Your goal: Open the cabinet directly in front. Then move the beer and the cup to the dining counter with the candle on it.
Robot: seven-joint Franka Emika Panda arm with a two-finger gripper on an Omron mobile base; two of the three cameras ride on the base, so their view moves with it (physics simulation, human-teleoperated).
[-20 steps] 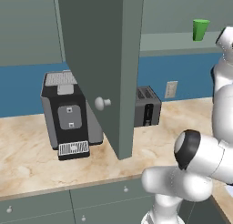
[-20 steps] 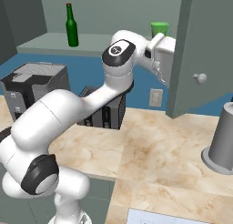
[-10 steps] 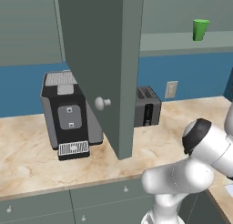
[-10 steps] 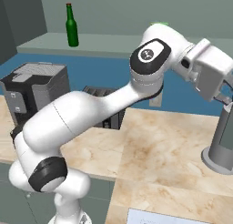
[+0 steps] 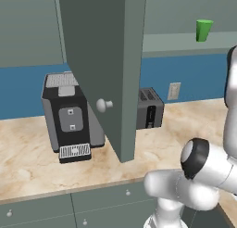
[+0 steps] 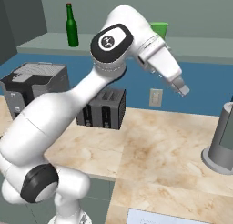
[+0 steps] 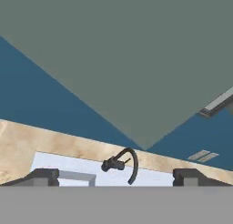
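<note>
End effector (image 7: 116, 175) spread wide, empty, arm stretched right, away from the cup (image 6: 160, 30).

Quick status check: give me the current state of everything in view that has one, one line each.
cabinet door: swung open, edge toward the camera
beer: upright on the cabinet shelf, capped
cup: upright on the shelf, apart from the bottle
gripper: open, holding nothing, facing the sink
faucet: no water seen running

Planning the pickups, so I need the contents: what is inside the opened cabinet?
On the cabinet's shelf stand the beer and the cup. The arm covers part of the shelf, so more could be hidden there.
</note>
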